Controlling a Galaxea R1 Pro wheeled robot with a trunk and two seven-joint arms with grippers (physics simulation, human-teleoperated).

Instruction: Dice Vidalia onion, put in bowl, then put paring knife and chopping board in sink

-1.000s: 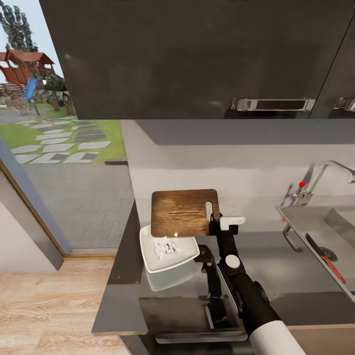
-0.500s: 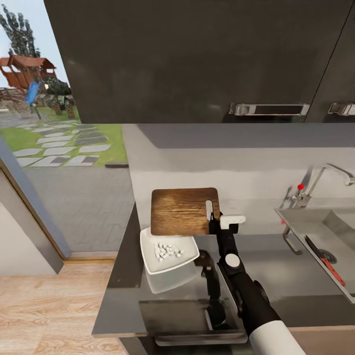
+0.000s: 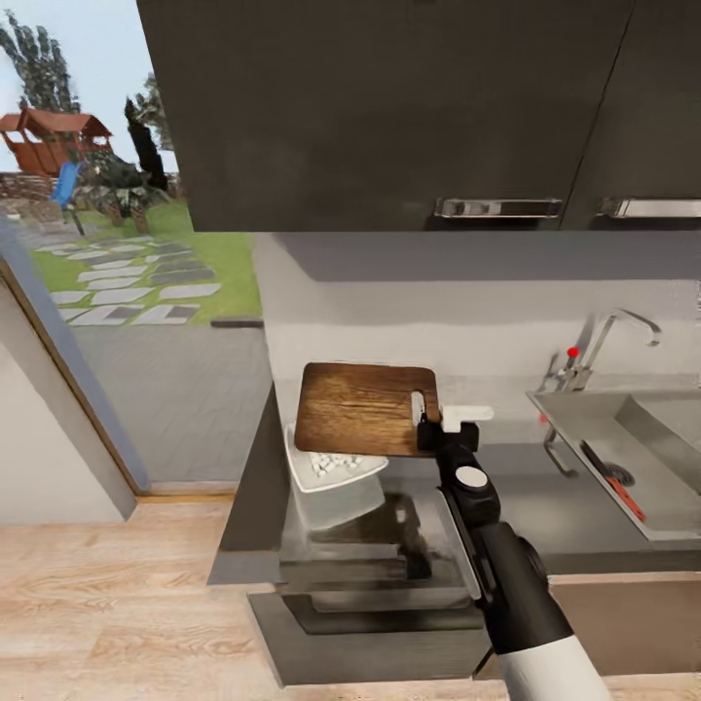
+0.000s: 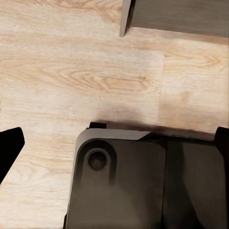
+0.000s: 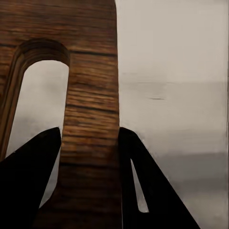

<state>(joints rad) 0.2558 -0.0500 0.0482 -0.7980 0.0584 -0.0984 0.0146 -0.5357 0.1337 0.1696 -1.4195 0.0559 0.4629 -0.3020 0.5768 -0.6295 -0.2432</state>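
Note:
My right gripper (image 3: 429, 425) is shut on the chopping board (image 3: 362, 409), a dark wood-grain board held up over the countertop (image 3: 545, 506) by its slot-handle end. In the right wrist view the black fingers (image 5: 33, 162) pinch the strip of the board (image 5: 90, 95) beside the slot. Under the board's near edge stands the white bowl (image 3: 341, 484) with white diced onion (image 3: 331, 464) in it. The paring knife (image 3: 613, 482), with a reddish handle, lies in the sink (image 3: 570, 424) at the right. My left gripper (image 4: 114, 143) hangs open above the floor.
Dark upper cabinets (image 3: 389, 107) with steel handles hang close above the counter. The chrome faucet (image 3: 608, 336) with a red knob stands behind the sink. The left wrist view looks down on my dark base (image 4: 124, 186) and the light wood floor (image 4: 71, 71). A glass door at the left faces a garden.
The whole head view has shifted, so the camera moved. The board stays in my right gripper and now covers more of the bowl; a falling onion piece has landed in the bowl.

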